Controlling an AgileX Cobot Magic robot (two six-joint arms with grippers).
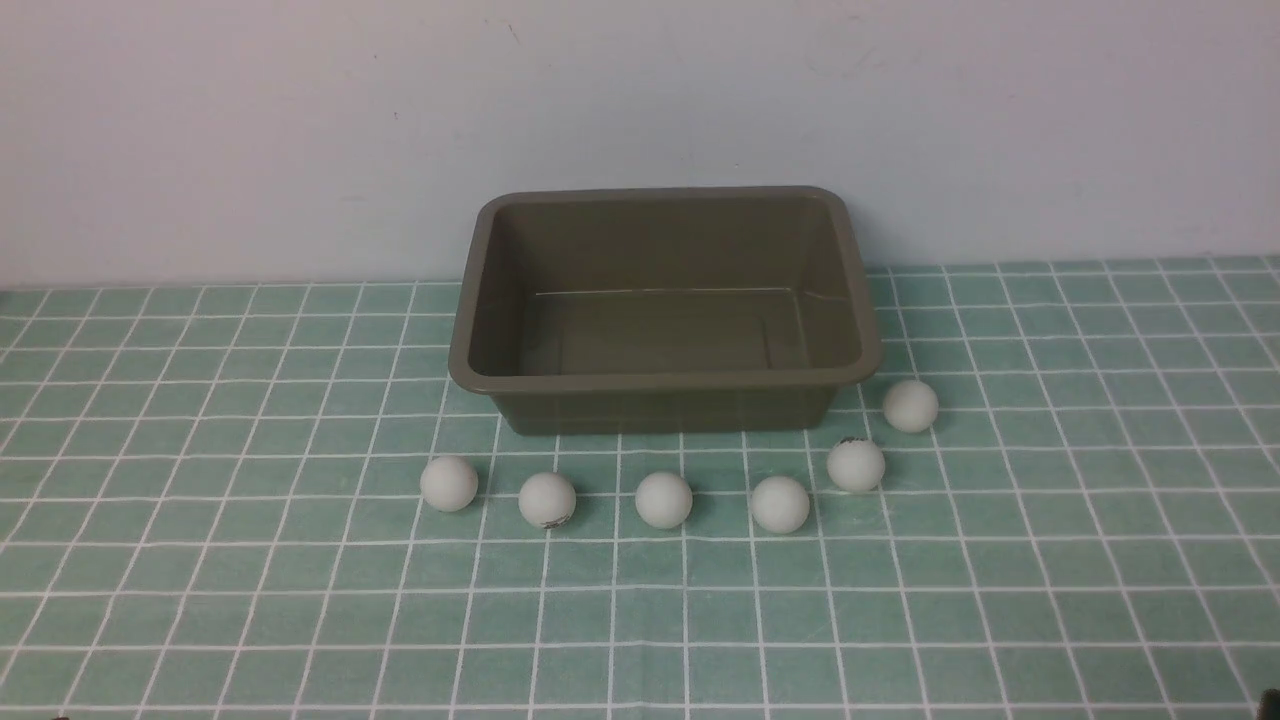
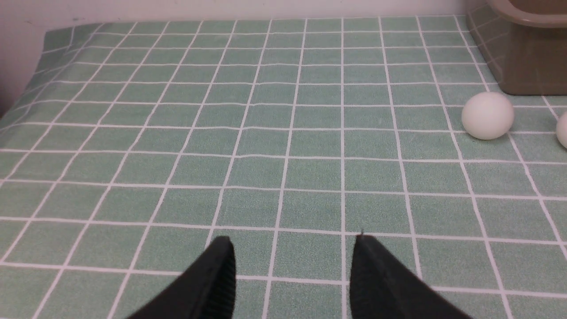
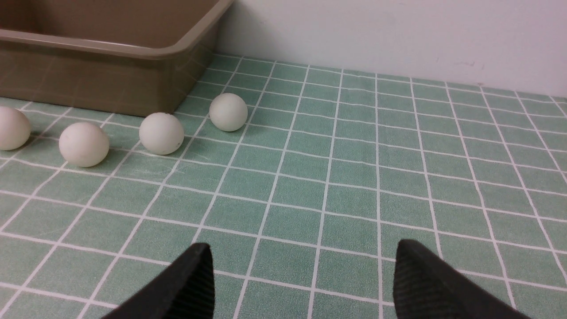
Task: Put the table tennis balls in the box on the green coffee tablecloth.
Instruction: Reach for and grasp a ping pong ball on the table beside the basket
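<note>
Several white table tennis balls lie on the green coffee tablecloth (image 1: 300, 600) in a curved row before the box (image 1: 665, 380), from the leftmost ball (image 1: 449, 483) to the rightmost ball (image 1: 910, 406). The olive-brown box is empty. Neither gripper shows in the front view. In the left wrist view my left gripper (image 2: 292, 248) is open over bare cloth, well short of a ball (image 2: 487, 115) and the box corner (image 2: 527, 57). My right gripper (image 3: 303, 252) is wide open above the cloth, with nothing between its fingers. The nearest ball (image 3: 228, 111) and the box (image 3: 110, 48) lie ahead of it.
A white wall (image 1: 250, 130) rises directly behind the box. The cloth's side edge (image 2: 26, 79) drops off in the left wrist view. The checked cloth reaches to the wall at the right (image 3: 443, 84).
</note>
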